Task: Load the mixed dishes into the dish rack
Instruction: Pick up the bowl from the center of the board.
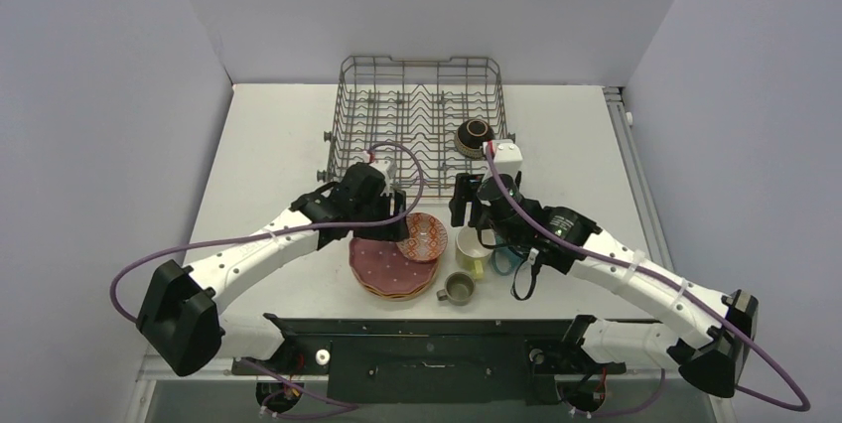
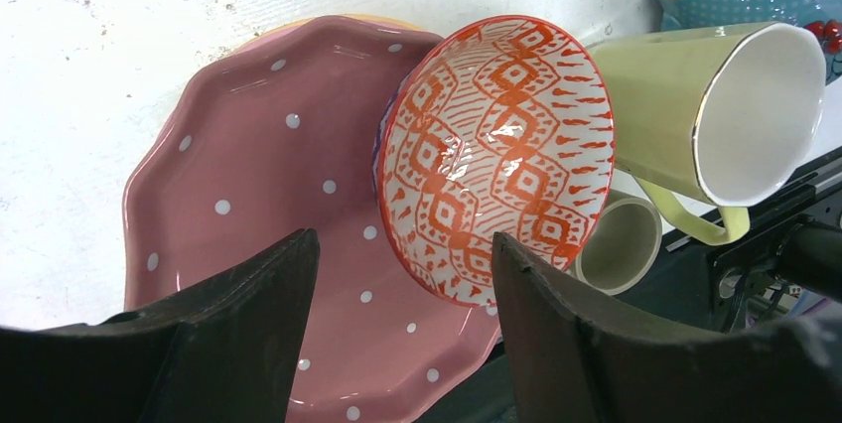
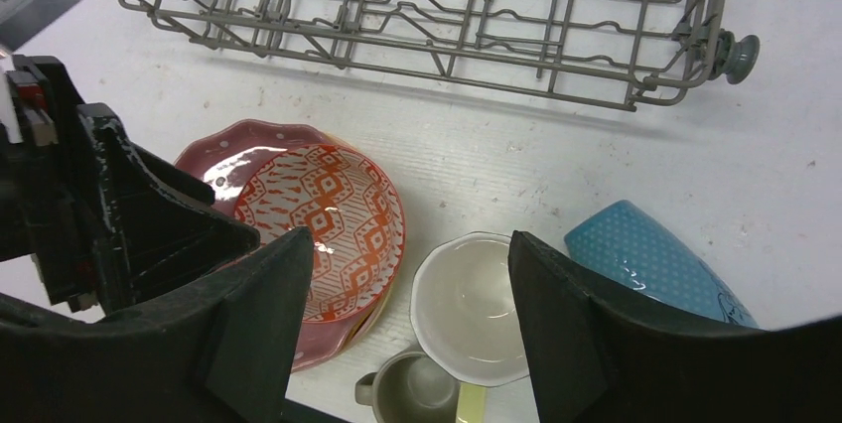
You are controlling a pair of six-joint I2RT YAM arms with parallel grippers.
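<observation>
The dish rack [image 1: 417, 110] stands at the back of the table with a dark brown bowl [image 1: 475, 135] in its right front corner. In front of it, a red-patterned bowl [image 1: 423, 236] leans tilted on a stack of dotted plates [image 1: 382, 269], pink plate [image 2: 258, 195] on top. A yellow mug [image 1: 473, 252], a small grey mug [image 1: 458, 289] and a blue mug [image 1: 504, 262] lying on its side sit right of the stack. My left gripper [image 2: 402, 274] hangs open just above the bowl [image 2: 496, 155]. Holding nothing, my right gripper [image 3: 407, 244] is open above the yellow mug [image 3: 477, 309].
The rack's near wall [image 3: 427, 16] with its small wheels lies just beyond both grippers. The two grippers are close together over the dish pile. A dark rail [image 1: 427, 329] runs along the table's front edge in front of the grey mug.
</observation>
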